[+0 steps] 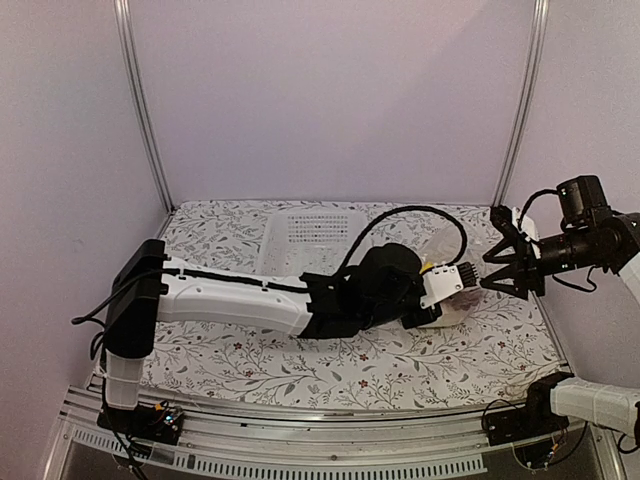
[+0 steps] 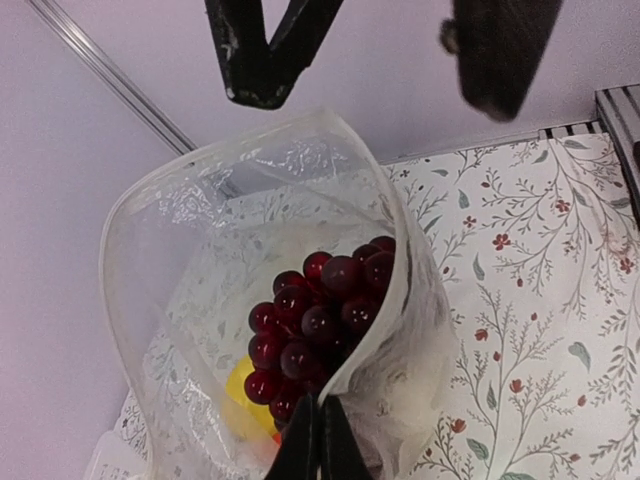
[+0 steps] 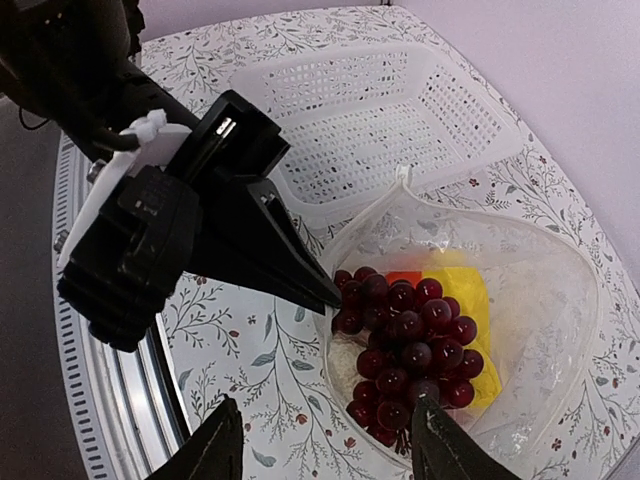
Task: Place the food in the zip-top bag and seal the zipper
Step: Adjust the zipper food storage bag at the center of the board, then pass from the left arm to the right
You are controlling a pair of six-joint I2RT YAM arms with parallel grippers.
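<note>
While I'm standing at the near edge where both arms are bolted down, the first thing I see is the left arm (image 1: 230,300), stretched low across the flowery worktop (image 1: 300,365) from its base on the left to right of the middle. The left jaws are pinched tight on the rim of the zip-top bag (image 3: 540,300), clamping the plastic at the side of the mouth nearest that arm.

The bag sits on the worktop toward the right side with its mouth gaping upward, not pressed shut. Inside there's the dark grape bunch (image 3: 410,350) on top, a yellow piece (image 3: 468,300) tucked under and beside it, and the white cauliflower (image 3: 345,368) showing at the edge of the grapes. A little patch of red-orange (image 3: 405,277) is peeking out too (can't tell which piece that is, it's mostly buried).

The right arm (image 1: 590,245) comes in from the right. The right jaws hang in the air just off the bag's mouth, spread apart with nothing between them and not touching the plastic.

Further back, the white perforated basket (image 3: 380,120) sits on the worktop to the left of the bag.
</note>
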